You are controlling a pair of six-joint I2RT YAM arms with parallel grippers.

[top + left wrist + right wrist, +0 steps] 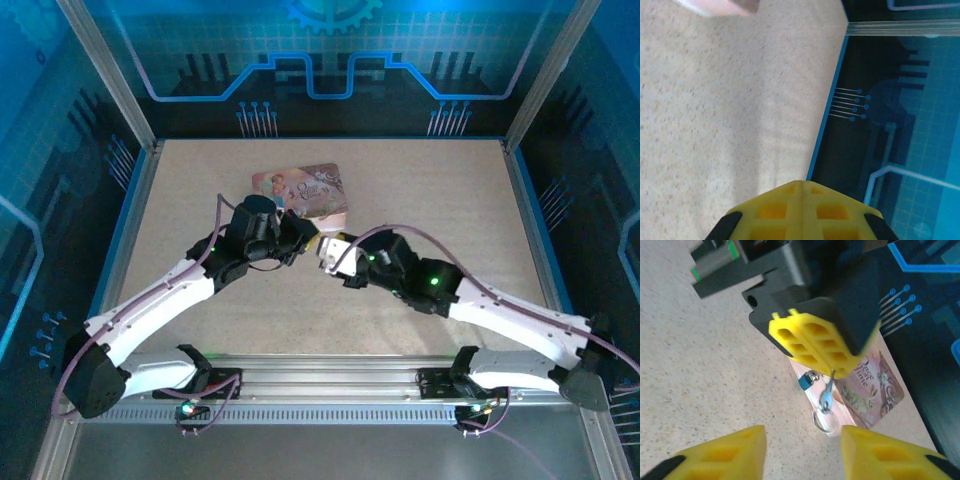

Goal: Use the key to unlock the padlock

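I see my left gripper (834,371) with its 2 yellow fingers pressed together, pinching what looks like the thin metal key (827,396). The tiny blue-teal padlock (805,382) sits just beside it, at the edge of the pink illustrated tin box (872,390), whose inside I cannot see. My right gripper (802,440) gapes wide.

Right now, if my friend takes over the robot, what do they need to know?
Left gripper: shut, pinching the key, which hangs from its fingertips over the pink tin box.
Right gripper: open, holding nothing, pointed at the left one.
Padlock: at the tin's edge, right beside the key. I can't tell how its shackle stands.
Done: the key is picked up.
Left: put the key into the padlock, turn it and open the shackle.
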